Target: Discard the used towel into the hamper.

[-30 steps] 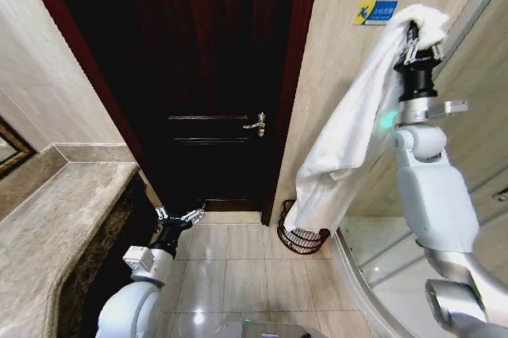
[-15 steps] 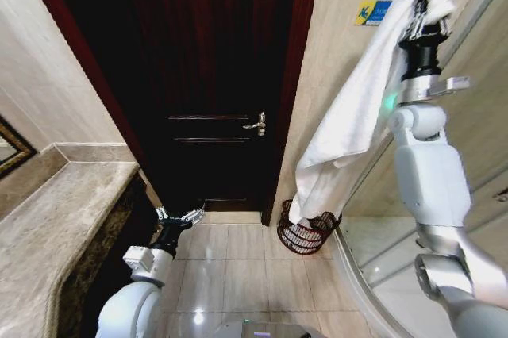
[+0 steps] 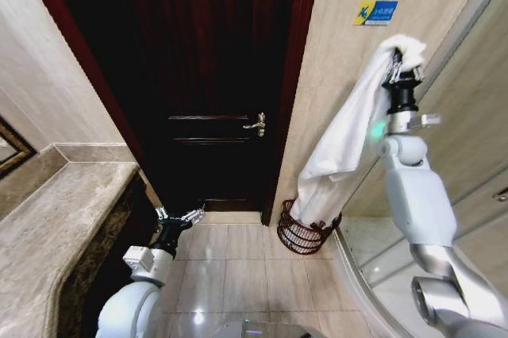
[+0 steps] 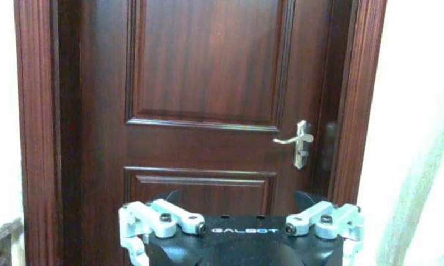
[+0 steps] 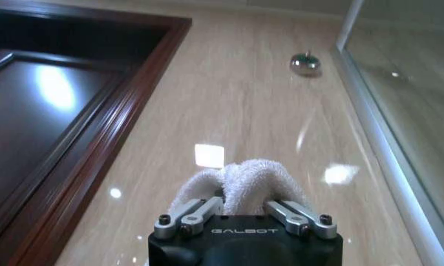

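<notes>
Right pincer [image 3: 403,68] is clamped shut on the top end of the towel [image 3: 345,144], arm raised high by the wall. In the right wrist view the terry bunches out between the closed fingers [image 5: 195,213].

Change over the last second: the right pincer went a bit higher, then came down and in toward the wall. It now sits below the blue and yellow wall sign [image 3: 375,12] rather than level with it. The towel's lower end dropped with it. Earlier it hung at or just above the rim; now the tail appears to sit inside the hamper [image 3: 304,235], down and to the left of the pincer, on the floor in the corner between the door frame and the shower glass.

Read: lowering phase, towel is feeding into the hamper. Most of the cloth is still above the rim, so not released yet. More descent likely needed before letting go, or the cloth may drape over the edge.

Left pincer [image 3: 180,216] is parked low, well off to the side of the right one, fingers spread, holding nothing, facing the dark door [image 4: 207,111] and its handle [image 4: 301,141].

Writing: "GALBOT" is printed on both pincer bodies. The wall sign text is too small to read.
</notes>
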